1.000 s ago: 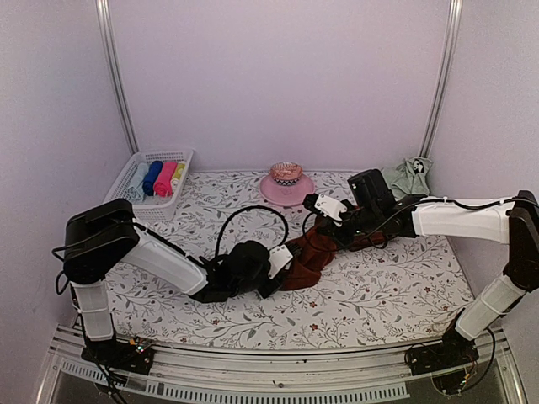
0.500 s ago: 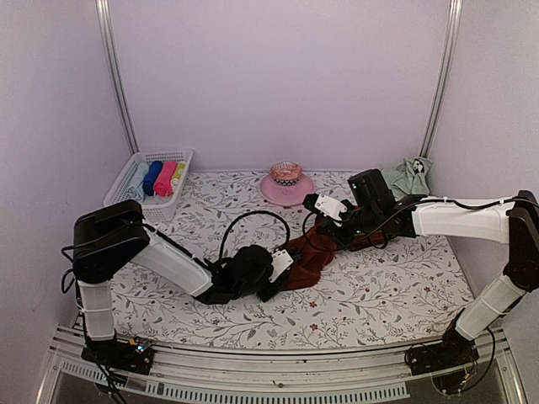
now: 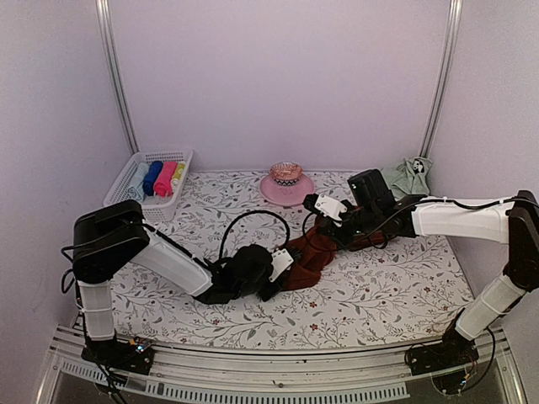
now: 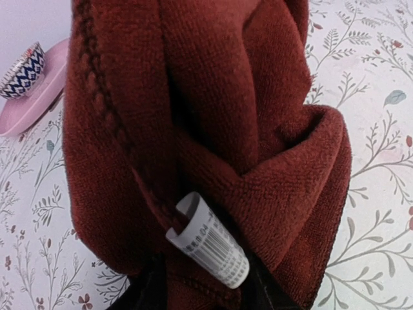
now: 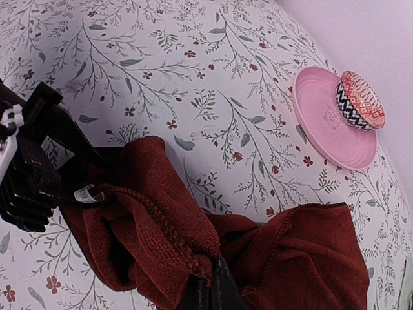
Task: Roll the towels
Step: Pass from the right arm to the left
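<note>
The dark red towel (image 3: pixel 313 251) lies bunched in the middle of the floral table cover (image 3: pixel 379 286), stretched between my two hands. My right gripper (image 5: pixel 210 290) is closed tight on it: the two fingers meet on a raised ridge of cloth along the towel's hem, and the rest sags away to either side. My left gripper (image 3: pixel 282 263) is at the towel's near-left end. Its fingers (image 4: pixel 147 292) stand part-way apart with a thick fold and the white barcode label (image 4: pixel 210 248) between them, cloth touching both. I cannot tell whether they are pressing or only bracketing it. The pale green towel (image 3: pixel 410 175) sits crumpled in the far right corner, well apart from both hands. Behind the red towel is a pink plate (image 3: pixel 299 192) with a patterned bowl (image 3: pixel 286 172) on it. A white basket (image 3: pixel 173 156) holding rolled towels stands at the far left.
</note>
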Controlling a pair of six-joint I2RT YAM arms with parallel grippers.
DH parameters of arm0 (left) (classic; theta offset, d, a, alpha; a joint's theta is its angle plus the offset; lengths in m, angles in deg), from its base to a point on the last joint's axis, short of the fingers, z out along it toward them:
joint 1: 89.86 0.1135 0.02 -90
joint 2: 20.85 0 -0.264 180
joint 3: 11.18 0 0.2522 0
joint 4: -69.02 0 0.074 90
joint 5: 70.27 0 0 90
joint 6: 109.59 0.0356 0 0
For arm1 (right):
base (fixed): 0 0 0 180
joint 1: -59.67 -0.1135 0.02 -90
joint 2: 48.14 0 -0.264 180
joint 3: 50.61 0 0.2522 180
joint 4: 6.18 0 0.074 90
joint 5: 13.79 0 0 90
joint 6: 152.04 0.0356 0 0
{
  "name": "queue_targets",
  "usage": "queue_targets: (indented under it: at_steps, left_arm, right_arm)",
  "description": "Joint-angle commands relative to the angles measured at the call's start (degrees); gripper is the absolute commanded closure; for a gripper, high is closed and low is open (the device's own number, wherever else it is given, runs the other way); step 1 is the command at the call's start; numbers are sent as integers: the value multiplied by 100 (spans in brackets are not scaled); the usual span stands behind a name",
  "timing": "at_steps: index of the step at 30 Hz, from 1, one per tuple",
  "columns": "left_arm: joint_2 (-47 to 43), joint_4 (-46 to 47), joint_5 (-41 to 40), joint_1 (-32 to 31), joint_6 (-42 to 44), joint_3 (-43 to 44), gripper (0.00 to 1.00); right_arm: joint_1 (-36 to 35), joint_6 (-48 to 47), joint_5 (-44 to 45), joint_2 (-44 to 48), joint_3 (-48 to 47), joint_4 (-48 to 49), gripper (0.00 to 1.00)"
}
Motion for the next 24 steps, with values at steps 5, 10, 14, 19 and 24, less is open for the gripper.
queue_targets:
  at_steps: [5,10,14,19,24]
  left_arm:
    - [-96,196,-162,29,24,72,61]
    - [-92,248,-177,32,22,87,67]
    - [-89,248,-161,21,32,133,68]
    - [-96,236,-162,25,34,178,77]
    - [-88,186,-206,3,24,188,92]
  right_arm:
    - [45,58,-9,-101,-120,57,97]
    - [46,59,-10,-125,-125,56,98]
    - [44,58,-24,-136,-124,49,97]
    - [46,49,-25,-145,-125,42,97]
    - [46,41,-41,-156,-120,40,98]
